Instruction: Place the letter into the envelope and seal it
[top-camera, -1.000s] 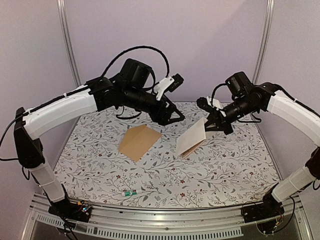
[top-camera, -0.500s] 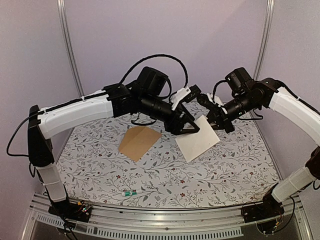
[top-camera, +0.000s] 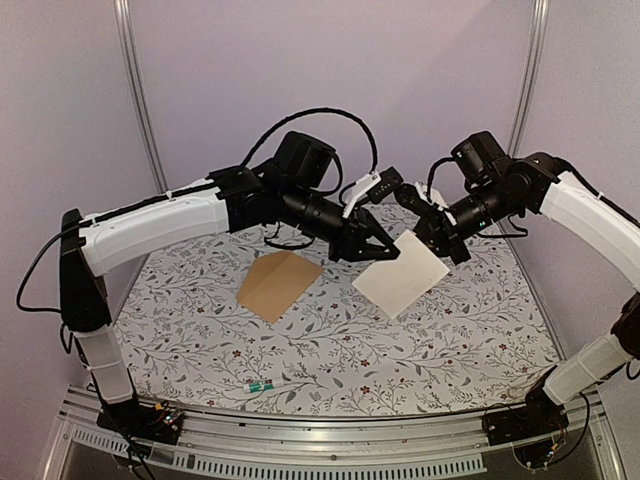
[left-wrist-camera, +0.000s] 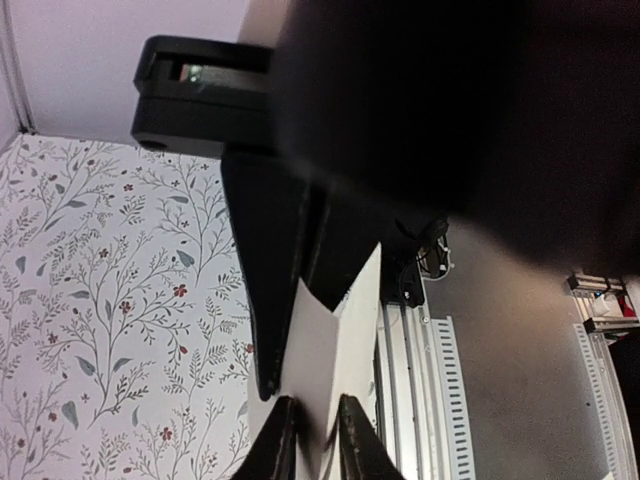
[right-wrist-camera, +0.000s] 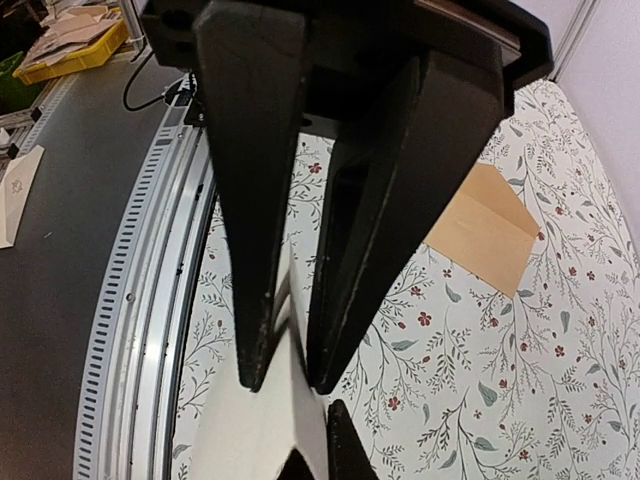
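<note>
Holding: the letter (top-camera: 402, 277) hangs in the air over the tablecloth (top-camera: 450, 340), right of centre, shared by both arms.
Right gripper (top-camera: 432, 240): clamped on the sheet's far right corner.
Left gripper (top-camera: 385, 253): jaws pinched in on the sheet's far left edge.
Envelope (top-camera: 278, 283): flat on the surface, left of centre, apart from the letter.
Doing it well: move both grips together, keep the sheet taut but unstrained, and get the left grip firm before the right lets go; the letter is already folded.
Change: a second ago the left gripper stood clear and the sheet hung steeply from the right alone; now it lies flatter.
</note>
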